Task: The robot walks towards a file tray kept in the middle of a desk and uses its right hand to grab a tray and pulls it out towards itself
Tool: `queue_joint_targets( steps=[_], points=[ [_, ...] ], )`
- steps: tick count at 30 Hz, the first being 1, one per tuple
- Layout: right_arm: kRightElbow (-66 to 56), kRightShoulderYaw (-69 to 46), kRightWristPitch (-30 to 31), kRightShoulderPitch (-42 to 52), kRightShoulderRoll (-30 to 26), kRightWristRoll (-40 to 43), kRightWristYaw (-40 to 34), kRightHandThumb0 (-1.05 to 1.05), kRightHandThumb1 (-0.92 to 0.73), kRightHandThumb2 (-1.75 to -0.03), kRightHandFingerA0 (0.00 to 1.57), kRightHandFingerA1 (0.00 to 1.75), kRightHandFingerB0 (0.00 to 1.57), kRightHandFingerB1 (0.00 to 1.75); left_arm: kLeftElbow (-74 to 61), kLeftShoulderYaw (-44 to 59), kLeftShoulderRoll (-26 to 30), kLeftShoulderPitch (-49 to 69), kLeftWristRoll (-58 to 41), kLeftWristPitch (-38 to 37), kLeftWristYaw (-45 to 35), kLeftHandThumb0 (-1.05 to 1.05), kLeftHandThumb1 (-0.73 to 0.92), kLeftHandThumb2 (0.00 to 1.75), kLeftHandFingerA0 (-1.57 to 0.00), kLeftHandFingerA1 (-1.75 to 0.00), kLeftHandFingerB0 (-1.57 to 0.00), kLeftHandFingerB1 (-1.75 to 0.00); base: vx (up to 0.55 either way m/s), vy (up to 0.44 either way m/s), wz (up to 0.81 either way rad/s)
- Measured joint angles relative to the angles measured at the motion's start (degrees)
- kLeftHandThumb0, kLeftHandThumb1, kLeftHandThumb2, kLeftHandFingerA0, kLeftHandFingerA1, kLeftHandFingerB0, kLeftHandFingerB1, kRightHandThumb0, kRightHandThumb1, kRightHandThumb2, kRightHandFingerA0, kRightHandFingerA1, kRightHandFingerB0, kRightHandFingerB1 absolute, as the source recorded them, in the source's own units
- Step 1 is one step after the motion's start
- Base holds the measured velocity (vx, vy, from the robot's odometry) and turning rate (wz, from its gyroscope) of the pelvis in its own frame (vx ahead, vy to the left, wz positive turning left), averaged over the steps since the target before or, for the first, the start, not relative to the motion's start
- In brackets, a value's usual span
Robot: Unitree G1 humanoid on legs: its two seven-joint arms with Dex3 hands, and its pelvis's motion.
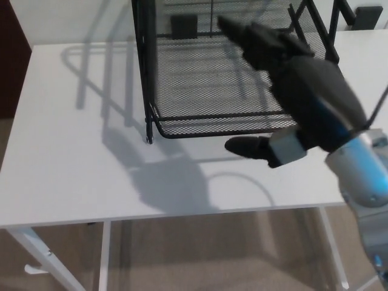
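The robot's black right hand (276, 91) reaches over the front edge of the black wire-mesh file tray (212, 91), its two thick fingers (254, 36) stretched forward above the mesh and its thumb (248, 147) hanging below and in front of the tray's rim. The fingers and thumb are spread apart and grip nothing; whether any of them touches the rim cannot be told. No writing or label can be read anywhere. The tray sits in the black metal frame (144, 66) on the white desk (73, 157), its front rim lying between the thumb and the fingers.
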Motion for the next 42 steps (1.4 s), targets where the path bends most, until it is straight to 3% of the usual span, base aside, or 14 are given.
queue_joint_targets(
  steps=[11,14,16,17,18,19,20,21,27,37,38,39,40,42],
  points=[
    [7.28,7.53,5.11,-0.50,0.33,-9.69,0.00,-0.68,-0.38,-0.80,0.00,0.11,0.01,0.15,-2.38,-0.43,0.32,0.01,0.12,0.00,0.00,-0.28,0.52,0.55,-0.47,-0.41,-0.37,-0.34,0.00,0.000,0.00],
    [8.79,9.40,6.46,-0.63,0.32,-12.65,0.00,-0.72,-0.40,-0.84,0.00,0.08,0.02,0.00,-3.00,-0.61,0.38,0.04,0.27,0.00,0.01,-0.27,0.53,0.56,-0.46,-0.41,-0.37,-0.34,0.00,0.000,0.00],
    [9.51,10.31,7.15,-0.70,0.31,-14.35,0.00,-0.89,-0.40,-0.61,0.00,0.00,0.00,0.04,-3.22,-0.72,0.39,0.03,0.36,0.00,0.01,-0.29,0.53,0.56,-0.48,-0.41,-0.37,-0.34,0.00,0.000,0.00],
    [9.85,10.90,7.56,-0.78,0.29,-15.36,0.00,-0.87,-0.40,-0.60,0.00,0.00,0.00,0.01,-3.33,-0.81,0.41,0.03,0.42,0.00,0.01,-0.28,0.52,0.56,-0.50,-0.41,-0.38,-0.34,0.00,0.000,0.00],
    [9.97,11.16,7.71,-0.85,0.28,-15.77,0.00,-0.81,-0.39,-0.79,0.00,0.00,0.00,0.00,-3.37,-0.85,0.42,0.03,0.46,0.00,0.01,-0.28,0.52,0.55,-0.49,-0.41,-0.37,-0.34,0.00,0.000,0.00],
    [10.21,11.73,8.11,-1.04,0.27,-16.95,0.00,-0.81,-0.39,-0.79,0.00,0.00,0.00,0.00,-3.45,-0.93,0.44,0.02,0.55,0.00,0.01,-0.28,0.52,0.55,-0.49,-0.41,-0.37,-0.34,0.00,0.000,0.00],
    [10.37,12.00,8.33,-1.20,0.27,-17.51,0.00,-0.91,-0.45,-0.57,0.00,0.00,0.00,0.00,-3.53,-0.98,0.44,0.03,0.62,0.00,0.01,-0.27,0.52,0.55,-0.47,-0.41,-0.37,-0.34,0.00,0.000,0.00],
    [10.56,12.34,8.60,-1.46,0.25,-18.25,0.00,-1.05,-0.45,-0.67,0.00,0.00,0.00,0.00,-3.64,-1.04,0.45,0.03,0.73,0.00,0.01,-0.28,0.52,0.55,-0.47,-0.40,-0.38,-0.34,0.00,0.000,0.00],
    [11.42,14.47,10.12,-2.92,0.23,-23.37,0.00,-0.97,-0.46,-0.56,0.00,0.00,0.00,0.11,-4.24,-1.38,0.55,0.03,1.33,0.00,0.01,-0.35,0.44,0.65,-0.45,-0.47,-0.35,-0.42,0.00,0.000,0.00],
    [13.47,17.76,12.04,-4.78,0.20,-31.16,-0.04,-0.85,-0.42,-0.66,0.00,0.00,0.00,0.16,-4.87,-2.18,1.67,-0.02,2.20,0.00,0.00,-0.27,0.52,0.56,-0.49,-0.41,-0.38,-0.34,0.00,0.000,0.00],
    [13.90,18.08,12.22,-4.99,0.19,-31.96,-0.04,-0.81,-0.42,-0.55,0.00,0.00,0.00,0.20,-5.23,-2.25,1.91,0.04,2.25,0.00,0.00,-0.28,0.52,0.56,-0.48,-0.41,-0.38,-0.34,0.00,0.000,0.00],
    [14.38,18.40,12.41,-5.14,0.17,-32.78,-0.07,-0.62,-0.35,-0.80,0.00,0.15,0.00,0.08,-5.65,-2.33,2.20,0.09,2.28,0.00,-0.01,-0.28,0.53,0.56,-0.48,-0.40,-0.38,-0.34,0.00,0.000,0.00],
    [15.01,18.72,12.57,-5.29,0.12,-33.60,-0.16,-0.65,-0.38,-0.79,0.00,0.11,0.00,0.07,-6.10,-2.43,2.52,0.15,2.34,0.00,-0.01,-0.27,0.53,0.56,-0.48,-0.41,-0.37,-0.34,0.00,0.000,0.00],
    [16.60,19.30,12.94,-5.62,0.07,-35.25,-0.47,-0.73,-0.40,-0.60,0.00,0.00,0.00,0.24,-6.84,-2.65,3.00,0.24,2.54,0.01,-0.02,-0.27,0.52,0.55,-0.50,-0.41,-0.39,-0.34,0.00,0.000,0.00]
  ],
)
